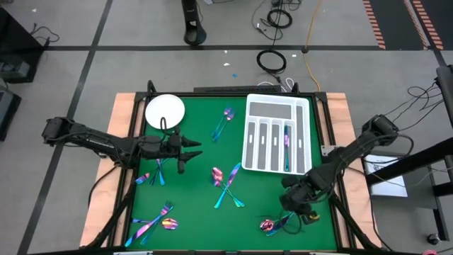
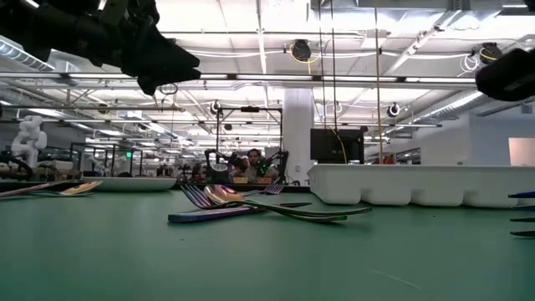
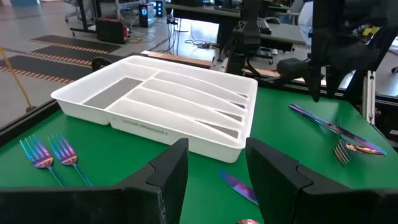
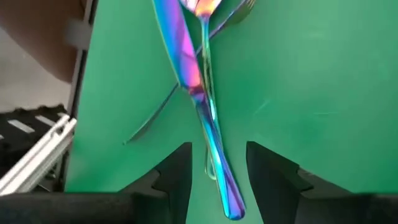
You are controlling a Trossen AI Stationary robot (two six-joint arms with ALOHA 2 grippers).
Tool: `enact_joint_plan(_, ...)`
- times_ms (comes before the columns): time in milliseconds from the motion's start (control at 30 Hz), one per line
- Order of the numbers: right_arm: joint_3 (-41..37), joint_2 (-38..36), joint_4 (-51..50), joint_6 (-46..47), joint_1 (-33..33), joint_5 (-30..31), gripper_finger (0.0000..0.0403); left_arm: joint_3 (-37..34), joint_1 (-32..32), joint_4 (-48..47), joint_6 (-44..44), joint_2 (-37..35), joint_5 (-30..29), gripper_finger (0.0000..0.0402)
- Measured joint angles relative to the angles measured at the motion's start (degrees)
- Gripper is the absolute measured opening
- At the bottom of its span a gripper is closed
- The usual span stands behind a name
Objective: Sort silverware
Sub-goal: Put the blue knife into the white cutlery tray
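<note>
**Right tool over knife, near desk corner**

Desk [image 1: 198,205] carried scattered silverware. Right tool [image 4: 216,171] hovered open, empty, straddling the knife [image 4: 193,93]. The knife's long axis ran straight away from the fingers (left tool [image 3: 214,177] open too, farther off).

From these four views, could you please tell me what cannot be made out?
- High view: pieces inside the white tray too small to identify.
- Low view: tray contents hidden by its wall.
- Right wrist view: knife and spoon cut off by the edge.
- High view: silverware under the left gripper partly hidden.
</note>
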Motion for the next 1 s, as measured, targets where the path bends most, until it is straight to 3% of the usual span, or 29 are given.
enact_joint_plan(1000, -0.33, 13.58, 6.51, -0.15, 5.36, 2.80, 0.0135, 0.02, 0.00, -2.63, -0.07, -0.02, -0.17, 0.0162)
